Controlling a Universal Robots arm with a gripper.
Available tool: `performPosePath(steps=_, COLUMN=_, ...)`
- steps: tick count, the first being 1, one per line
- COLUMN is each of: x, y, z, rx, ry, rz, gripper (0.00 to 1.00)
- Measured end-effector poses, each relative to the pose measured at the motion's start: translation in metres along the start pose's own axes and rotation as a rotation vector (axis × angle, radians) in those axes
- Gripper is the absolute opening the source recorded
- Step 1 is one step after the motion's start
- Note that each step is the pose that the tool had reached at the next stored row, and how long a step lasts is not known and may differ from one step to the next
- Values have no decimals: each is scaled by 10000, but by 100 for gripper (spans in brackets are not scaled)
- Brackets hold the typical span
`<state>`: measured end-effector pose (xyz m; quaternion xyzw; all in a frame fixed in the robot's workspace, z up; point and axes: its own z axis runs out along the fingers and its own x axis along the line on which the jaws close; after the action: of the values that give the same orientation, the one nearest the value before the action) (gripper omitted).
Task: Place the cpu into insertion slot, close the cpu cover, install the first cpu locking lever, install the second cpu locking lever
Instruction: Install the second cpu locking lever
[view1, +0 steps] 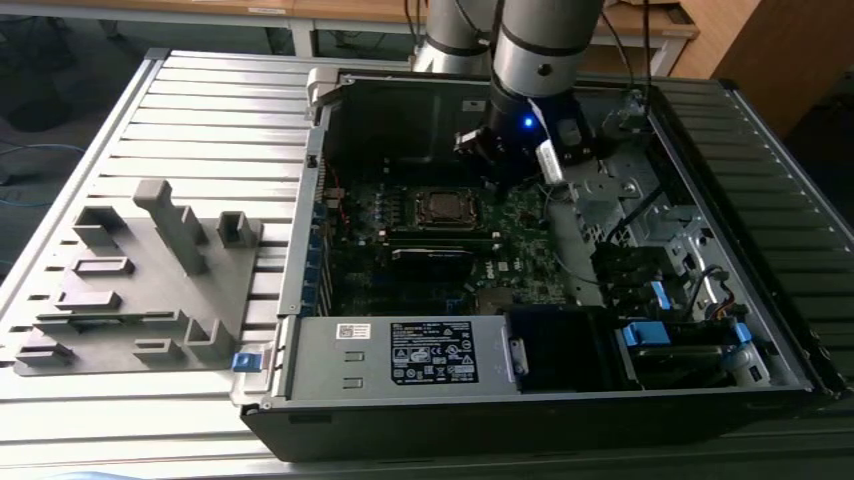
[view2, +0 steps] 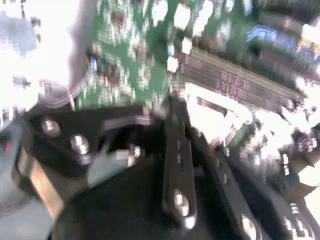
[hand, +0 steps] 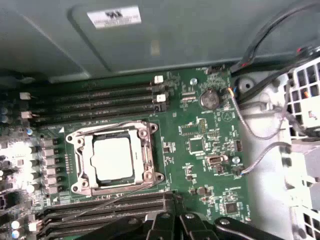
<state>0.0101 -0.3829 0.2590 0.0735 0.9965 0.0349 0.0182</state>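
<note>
The cpu, a dull silver square, lies in the insertion slot on the green motherboard. The cpu cover, a silver frame, lies flat around it. Thin wire locking levers run along two sides of the socket; one slants away from the frame. My gripper hovers beside the socket over the memory slots, shut with nothing between its fingers. In the exterior view the gripper hangs just above and to the right of the socket. One black finger shows near the bright socket in the second wrist view.
The board sits inside an open computer case. Loose cables and a metal drive cage lie on the exterior view's right. A power supply fills the case front. A grey parts fixture stands outside on the slatted table.
</note>
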Motion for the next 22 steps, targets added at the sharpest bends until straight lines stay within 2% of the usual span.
performPosePath(steps=8, x=-11, y=25, z=-343, rx=-4, ry=-7, rz=12, gripper=11)
performPosePath(steps=22, x=-11, y=25, z=-351, rx=-26, ry=-5, rz=14, gripper=11)
